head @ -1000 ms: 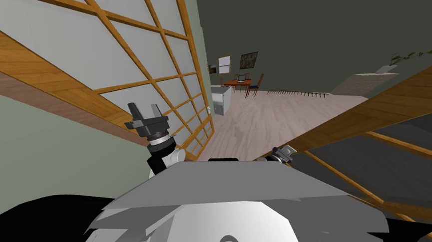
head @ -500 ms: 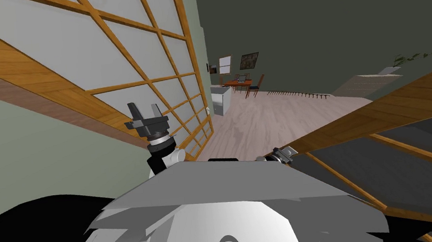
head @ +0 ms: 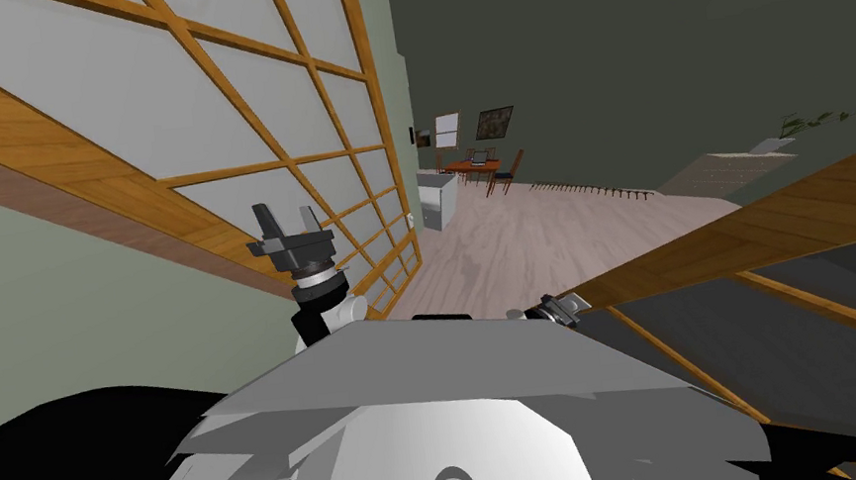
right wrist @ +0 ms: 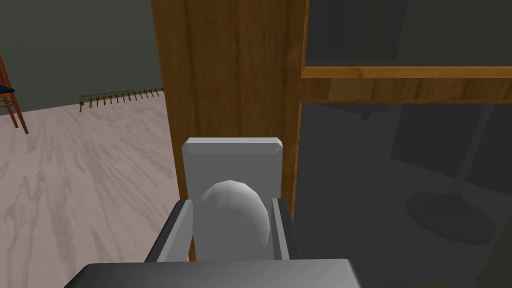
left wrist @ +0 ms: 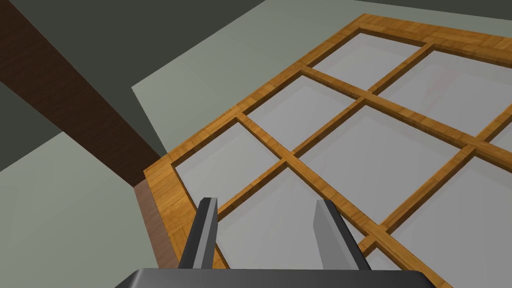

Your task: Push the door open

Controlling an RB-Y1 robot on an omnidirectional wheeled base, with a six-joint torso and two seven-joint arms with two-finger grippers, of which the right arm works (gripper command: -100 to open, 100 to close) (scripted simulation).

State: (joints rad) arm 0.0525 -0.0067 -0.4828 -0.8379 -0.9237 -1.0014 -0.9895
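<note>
Your right tool [right wrist: 230,201] is clamped on the rounded pale grey door knob [right wrist: 232,220], one finger pressed to each side of it. The knob sits on a square grey backplate [right wrist: 230,155], on the upright of the honey-coloured wooden door with dark glass panes [right wrist: 230,70]. In the head view that door [head: 763,227] slants away on your right. It looks already partly open, with pale plank flooring [head: 535,231] showing past its edge.

To push well, drive through the knob square to the door face. The door swings on an arc, so let the wrist turn with it; a straight shove would likely drag the fingers off the rounded knob. Move the base forward with the arm so that the reach does not run out. Steer the pressure away from the glass, which sits just beside the right finger.

Your left tool [left wrist: 267,201] is raised with its fingers apart, holding nothing. It is close to the wooden lattice screen with pale grey panes [left wrist: 350,150] on your left. Mind that gap as the base advances.

As for containers, a white box-like cabinet [head: 437,201] stands far off across the floor. A pale chest of drawers [head: 722,166] carries a green plant [head: 816,117] on its top. Both are too distant to tell what they hold.
</note>
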